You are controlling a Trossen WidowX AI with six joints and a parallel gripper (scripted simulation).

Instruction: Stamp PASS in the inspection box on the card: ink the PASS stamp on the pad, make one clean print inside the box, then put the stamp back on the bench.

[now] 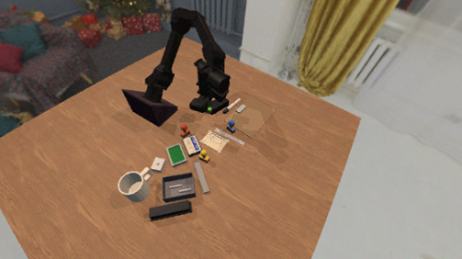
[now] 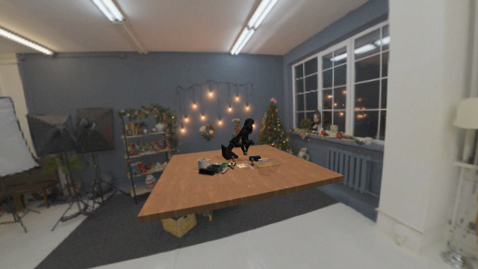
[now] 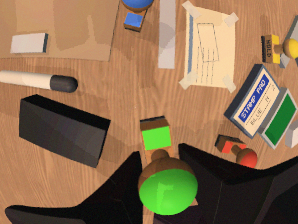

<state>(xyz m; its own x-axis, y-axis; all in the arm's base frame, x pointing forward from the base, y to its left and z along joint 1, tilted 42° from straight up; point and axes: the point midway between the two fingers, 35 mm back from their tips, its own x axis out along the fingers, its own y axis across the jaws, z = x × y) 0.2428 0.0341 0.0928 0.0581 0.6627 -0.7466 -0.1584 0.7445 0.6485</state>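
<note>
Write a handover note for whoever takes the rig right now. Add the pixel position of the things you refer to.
Hand [image 1: 208, 106] [image 2: 245, 152] [image 3: 158, 153]: shut on the green-knobbed stamp [image 1: 209, 109] [image 2: 245, 149] [image 3: 168, 187], away from the card; its lettering and bench contact can't be confirmed.
Card [image 1: 215, 141] [image 3: 224, 65]: taped down, inspection box on it.
Stamp pad [image 1: 192, 146] [image 3: 254, 100]: beside the green pad [image 1: 176, 154] [image 3: 280, 117].
Done: stamp gripped. Inking can't be confirmed; no print discernible in the box.
Left: check stamp and box closely, ink and print if needed, then set the stamp down and release.
</note>
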